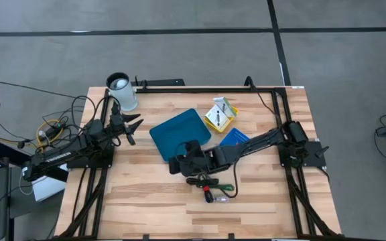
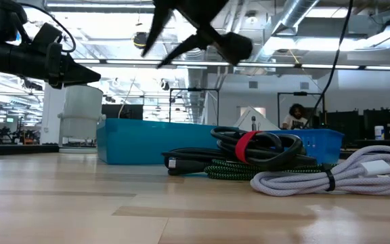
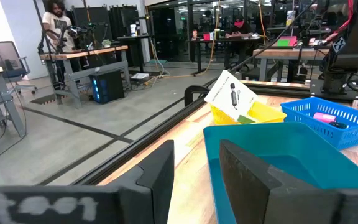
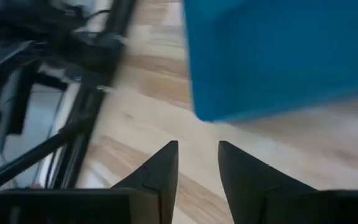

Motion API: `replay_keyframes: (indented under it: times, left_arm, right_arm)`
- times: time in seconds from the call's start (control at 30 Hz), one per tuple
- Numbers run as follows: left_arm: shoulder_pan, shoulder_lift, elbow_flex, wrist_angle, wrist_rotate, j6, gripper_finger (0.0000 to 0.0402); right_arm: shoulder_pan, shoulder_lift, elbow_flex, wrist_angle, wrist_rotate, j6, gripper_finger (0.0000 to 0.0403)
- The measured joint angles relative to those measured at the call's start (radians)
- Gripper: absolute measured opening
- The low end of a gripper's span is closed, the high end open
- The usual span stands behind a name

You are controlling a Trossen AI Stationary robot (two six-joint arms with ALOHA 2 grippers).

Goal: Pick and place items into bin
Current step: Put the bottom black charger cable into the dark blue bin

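Note:
A teal bin [image 1: 179,132] stands mid-table. Behind it, a white packet with green and black marks [image 3: 232,96] leans in a yellow tray [image 1: 221,115]. A blue basket [image 3: 328,121] holds a pink piece [image 3: 324,116]. In front of the bin a black cable coil with a red strap [image 2: 252,146], a green-black cord [image 2: 235,169] and a white cable bundle [image 2: 330,173] lie on the table. My right gripper [image 4: 197,146] hovers partly open and slants down over the wood by the bin's near left corner, left of the cables. My left gripper [image 3: 196,149] is partly open and level at the left.
A white cylinder [image 1: 122,94] stands at the far left corner. A black frame [image 1: 273,94] runs along the table's edges. Bare wood lies along the near edge [image 1: 179,214]. People sit and stand in the room beyond.

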Motion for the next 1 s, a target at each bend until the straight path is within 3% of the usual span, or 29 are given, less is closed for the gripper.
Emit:
replay_keyframes:
  times: [0.17,0.5,0.83,1.0]
  left_arm:
    - [0.000,0.000,0.000,0.000,0.000,0.000,0.0119]
    - [0.000,0.000,0.000,0.000,0.000,0.000,0.0119]
    - [0.000,0.000,0.000,0.000,0.000,0.000,0.0119]
    - [0.000,0.000,0.000,0.000,0.000,0.000,0.0119]
  right_arm:
    - [-0.024,0.000,0.000,0.042,-0.060,-0.186,0.0107]
    - [-0.062,0.002,0.000,0.025,-0.312,-0.210,0.0107]
    - [-0.057,0.003,0.000,-0.171,-0.519,0.049,0.0107]
    - [-0.020,0.003,0.000,-0.245,-0.541,0.139,0.0107]
